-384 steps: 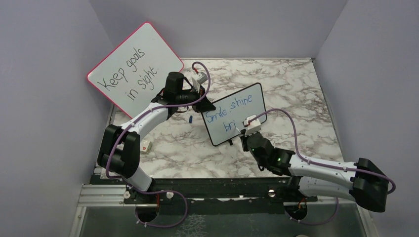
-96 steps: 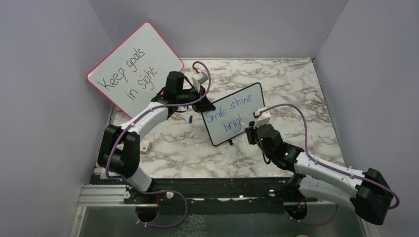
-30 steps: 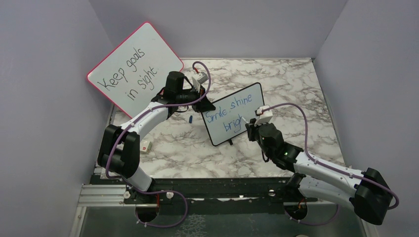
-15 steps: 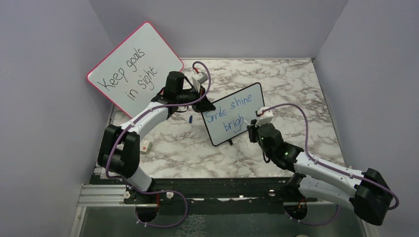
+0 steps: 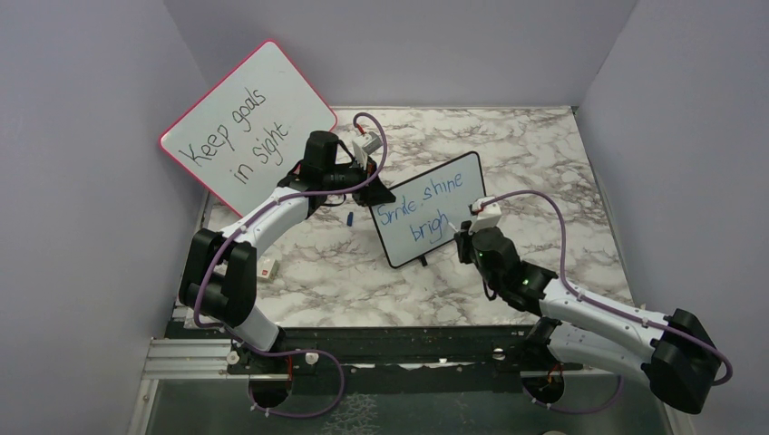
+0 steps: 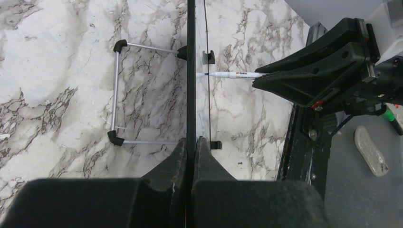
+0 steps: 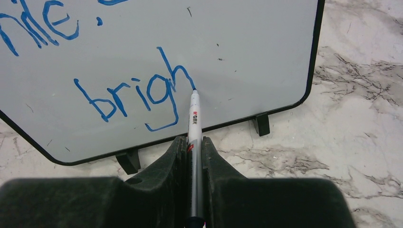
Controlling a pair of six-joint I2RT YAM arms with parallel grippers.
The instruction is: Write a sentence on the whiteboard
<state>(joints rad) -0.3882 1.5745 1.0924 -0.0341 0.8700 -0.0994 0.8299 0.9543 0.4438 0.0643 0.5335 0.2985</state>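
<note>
Marble desk (image 5: 544, 154) | left jaws clamp whiteboard (image 5: 458, 204) edge | right jaws pinch marker (image 7: 194, 118), tip at sentence (image 7: 133, 92) end "brigh" | next, likely: add "t."

In the right wrist view the whiteboard (image 7: 266, 52) ran off the frame at 12 and 9 o'clock, cropping the upper line of the sentence (image 7: 138, 92) to letter bottoms. The rear of the marker (image 7: 194, 118) lay buried between the fingers of the right gripper (image 7: 193, 141). From above, a small blue thing (image 5: 349, 219) at the whiteboard's 9 o'clock was too small to identify.

Twin white arms, black joints
Left arm (image 5: 272, 213) and right arm (image 5: 594, 315) carry purple cables (image 5: 370, 116); right end effector (image 7: 192, 141) has black wedge fingers; green light (image 5: 522, 283) on its forearm.
</note>
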